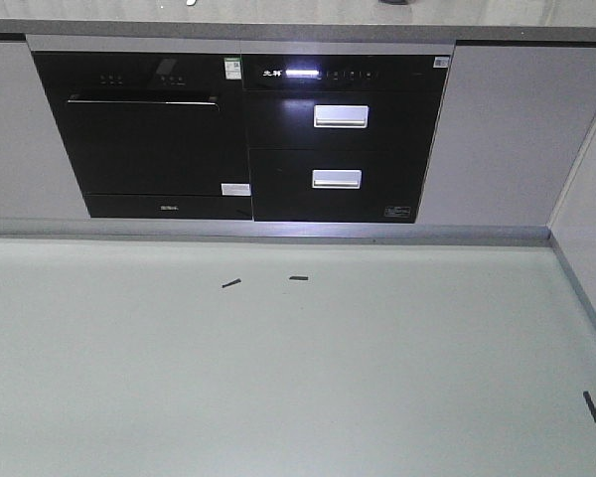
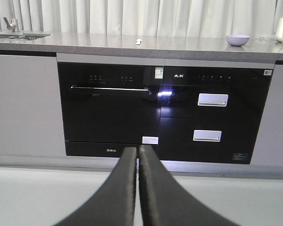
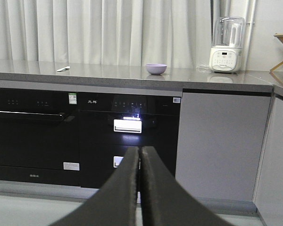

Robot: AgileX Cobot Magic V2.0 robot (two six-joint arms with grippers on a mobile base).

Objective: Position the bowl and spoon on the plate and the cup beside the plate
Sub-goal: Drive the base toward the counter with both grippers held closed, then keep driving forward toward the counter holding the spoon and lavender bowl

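The spoon (image 3: 63, 68), a faint sliver, lies well apart from the bowl (image 3: 156, 68).

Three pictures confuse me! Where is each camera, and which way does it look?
Front view: on the robot's front, tilted down at black appliances and floor; no robot parts.
Left wrist: behind the shut left gripper, facing the counter.
Right wrist: behind the shut right gripper, facing the counter.
Both wrist views share the bowl and spoon.

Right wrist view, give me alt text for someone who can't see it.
Closed jaws of the right gripper point at a grey kitchen counter holding a purple bowl, a small pale spoon to its left and a white blender to its right. Black built-in appliances sit below, white curtains behind.
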